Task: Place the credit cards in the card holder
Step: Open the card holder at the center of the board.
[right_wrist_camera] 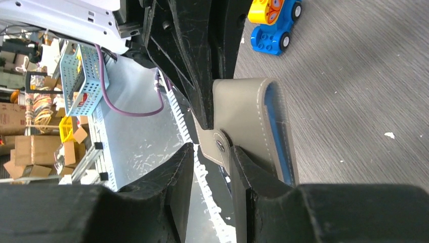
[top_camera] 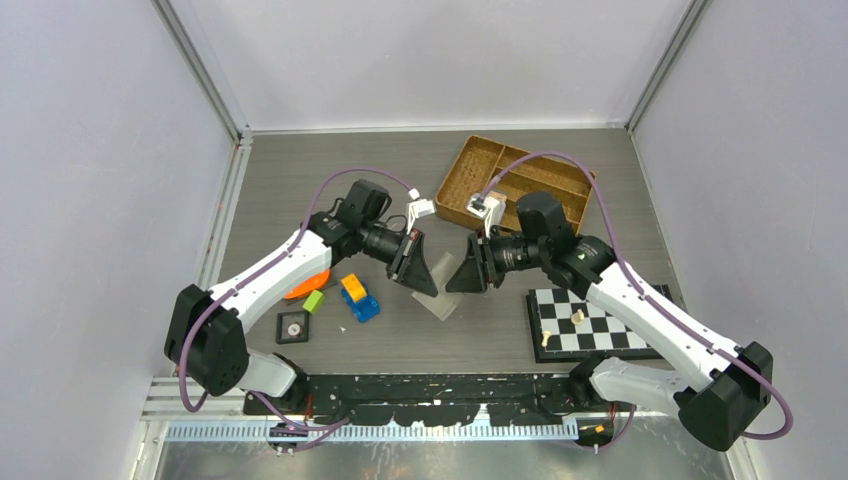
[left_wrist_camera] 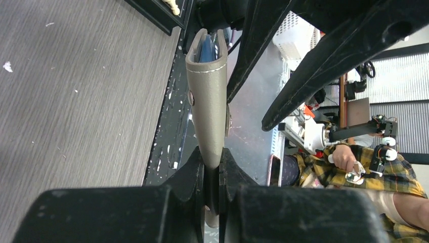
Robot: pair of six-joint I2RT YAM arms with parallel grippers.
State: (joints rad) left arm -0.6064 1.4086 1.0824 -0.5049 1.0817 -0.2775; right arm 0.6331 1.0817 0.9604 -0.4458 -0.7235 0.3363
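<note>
Lilac panels (top_camera: 100, 150) wall in a grey wood-grain table (top_camera: 300, 190), scuffed and dotted with white flecks. Past its near edge the wrist views show a cluttered workshop: stacked cardboard boxes, a blue mesh basket, and a person in a yellow plaid shirt (left_wrist_camera: 354, 169).

Both arms reach to the centre of the top view and meet nose to nose. A wicker tray (top_camera: 468, 178) sits behind them, a chessboard (top_camera: 600, 325) at lower right, and a blue and yellow toy car (top_camera: 358, 298) and a black tile (top_camera: 293, 326) at lower left.

The card holder (left_wrist_camera: 207, 101) hangs in the air between the arms, folded, with blue lining showing at its mouth. The left gripper (left_wrist_camera: 213, 161) is clamped on one narrow end of it. The right gripper (right_wrist_camera: 211, 152) has its jaws parted on either side of the snap tab (right_wrist_camera: 218, 147), not pinching it.

The left's bite looks shallow, so a pull on the tab could swing the holder or slide it out onto the table. The fingers are also crowded and could knock together.

I cannot pick out any credit cards for certain. A pale patch (top_camera: 444, 302) under the grippers is the holder itself.
</note>
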